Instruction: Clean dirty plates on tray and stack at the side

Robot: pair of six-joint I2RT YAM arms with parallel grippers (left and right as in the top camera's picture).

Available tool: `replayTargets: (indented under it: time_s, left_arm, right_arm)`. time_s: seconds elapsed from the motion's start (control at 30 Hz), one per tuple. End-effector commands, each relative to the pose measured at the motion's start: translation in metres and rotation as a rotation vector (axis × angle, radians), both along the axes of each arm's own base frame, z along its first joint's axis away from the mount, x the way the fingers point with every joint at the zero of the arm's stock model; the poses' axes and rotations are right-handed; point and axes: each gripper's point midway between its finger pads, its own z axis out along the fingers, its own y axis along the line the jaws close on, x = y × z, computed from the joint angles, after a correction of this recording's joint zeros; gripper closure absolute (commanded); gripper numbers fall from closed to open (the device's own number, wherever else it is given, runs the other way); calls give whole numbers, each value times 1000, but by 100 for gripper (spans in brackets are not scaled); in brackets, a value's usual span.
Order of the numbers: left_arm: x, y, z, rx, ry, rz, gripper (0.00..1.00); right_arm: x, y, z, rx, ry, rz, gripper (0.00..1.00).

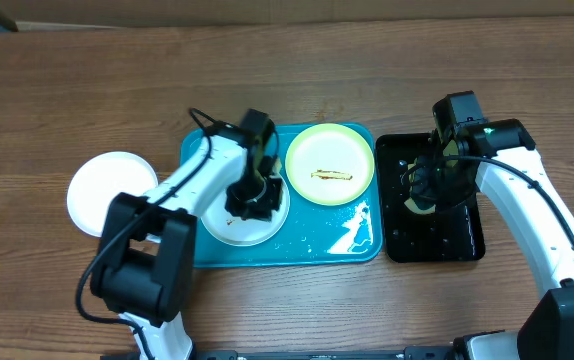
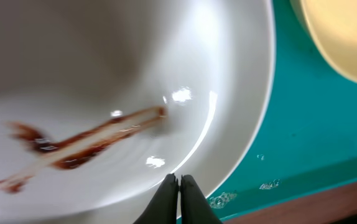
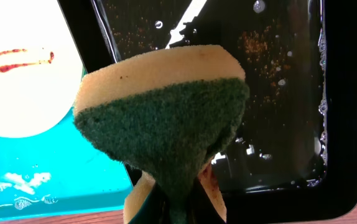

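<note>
Plate point(image 2: 104, 68), white and smeared, lies under clenched left pincer point(image 2: 179, 184); right pincer point(image 3: 177, 210) grasps sponge point(image 3: 166, 124).

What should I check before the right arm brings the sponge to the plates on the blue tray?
1. Sponge gripped by right fingers: ok.
2. White plate lies on the tray: ok.
3. Left fingers steady that plate: cannot tell; shut at its rim.
4. White plate clean: not ok, brown smear.
5. Yellow-green plate clean: not ok, smeared.
6. Second white plate lies left of the tray: ok.
</note>
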Motion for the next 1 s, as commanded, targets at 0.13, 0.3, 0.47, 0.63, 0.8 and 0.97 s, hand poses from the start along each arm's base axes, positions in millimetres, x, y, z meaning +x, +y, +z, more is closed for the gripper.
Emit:
replayTargets:
  time_s: [0.13, 0.3, 0.47, 0.63, 0.8, 0.97]
  left_arm:
    - [52, 69, 61, 31, -183, 209, 57]
    - [55, 98, 48, 37, -179, 187, 54]
    - [51, 117, 23, 109, -129, 151, 55]
    - [48, 127, 6, 173, -85, 141, 57]
    - [46, 132, -2, 209, -64, 139, 58]
    - [45, 132, -6, 211, -52, 164, 61]
  right_arm:
    - [0, -3, 0, -11, -6, 3, 96]
    - [0, -3, 0, -11, -6, 3, 96]
    - [0, -3, 0, -11, -6, 3, 96]
    - [0, -3, 0, -11, -6, 3, 96]
    - [0, -3, 0, -11, -6, 3, 96]
    - [0, -3, 0, -11, -6, 3, 96]
